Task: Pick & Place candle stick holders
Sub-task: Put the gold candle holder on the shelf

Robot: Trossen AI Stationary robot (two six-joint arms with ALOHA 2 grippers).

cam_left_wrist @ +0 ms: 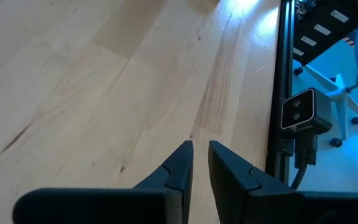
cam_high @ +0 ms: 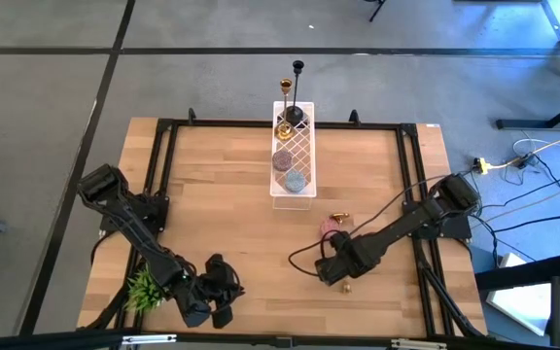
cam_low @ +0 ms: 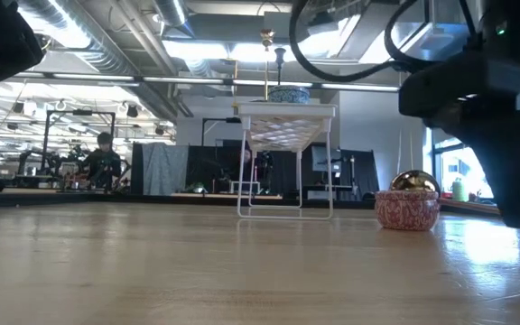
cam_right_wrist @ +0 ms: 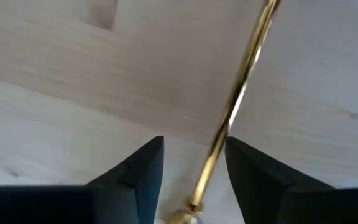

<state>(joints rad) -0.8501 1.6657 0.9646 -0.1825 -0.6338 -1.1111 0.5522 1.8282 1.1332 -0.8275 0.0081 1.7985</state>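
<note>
A gold candle stick holder [cam_right_wrist: 238, 99] lies on the wooden table, its thin stem running between the open fingers of my right gripper [cam_right_wrist: 194, 158]. I see no touch. In the high view one gold end [cam_high: 339, 218] shows at a pink bowl [cam_high: 331, 229] and the other [cam_high: 346, 286] shows near the gripper [cam_high: 338, 272]. A black holder [cam_high: 297, 89] and a gold holder [cam_high: 286, 97] stand upright at the far end of a white wire rack [cam_high: 304, 185]. My left gripper [cam_left_wrist: 201, 155] is slightly open and empty, low over the table's near left.
The rack holds two round patterned bowls [cam_high: 291, 170] and stands on thin legs at the table's far middle [cam_low: 284, 126]. A green plant tuft [cam_high: 144, 289] lies at the near left. A black frame [cam_high: 261, 124] runs round the table. A small camera [cam_left_wrist: 304, 112] sits at the edge.
</note>
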